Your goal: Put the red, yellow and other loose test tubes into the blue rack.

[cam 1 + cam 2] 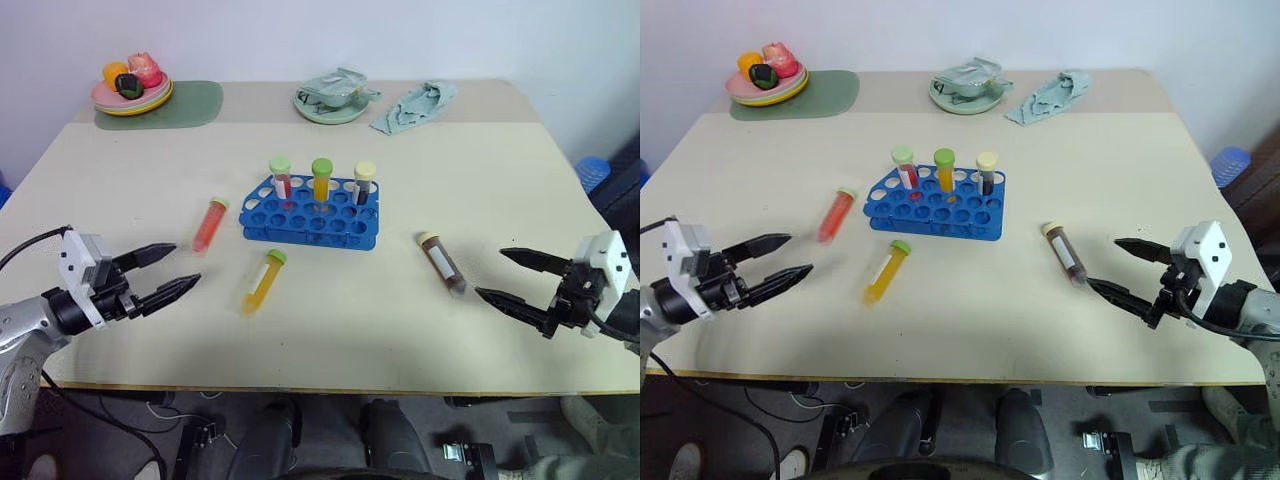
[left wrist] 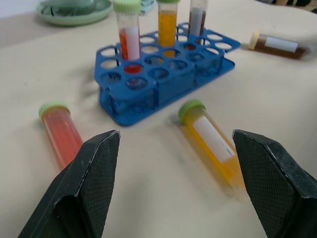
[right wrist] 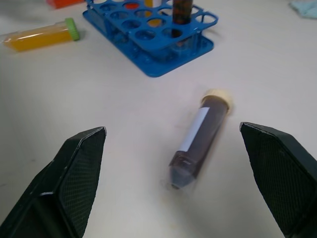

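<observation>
Nearest: left gripper (image 1: 186, 268) hovering off the near-left table edge, fingers spread wide, nothing between them, aimed inward toward the tubes. Right gripper (image 1: 508, 274) mirrored at near-right, fingers likewise spread and empty, aimed inward at the brown tube. Cream table (image 1: 480, 180) under everything. Just beyond the right fingertips: brown tube (image 1: 441, 263) with cream cap, lying flat, cap end toward the far side, well apart from the rack on its right. Near-centre: yellow tube (image 1: 262, 282) with green cap, lying flat just in front of the rack, cap pointing toward it, not touching. Left of that and a bit farther: red tube (image 1: 210, 224) with green cap, flat on the table, beside the rack's left end, apart from it. Mid-table: blue rack (image 1: 300, 222), sitting level, already holding three upright tubes in its second row from the back – red with green cap (image 1: 281, 176), orange with green cap (image 1: 321, 179), dark with cream cap (image 1: 364, 183); other holes open. All three loose tubes outside the rack. Far edge: stacked plates with toy food (image 1: 132, 88) on a green mat (image 1: 190, 104) at far left, pale green dish (image 1: 333, 97) at centre-far, crumpled cloth (image 1: 415, 106) right of it.
</observation>
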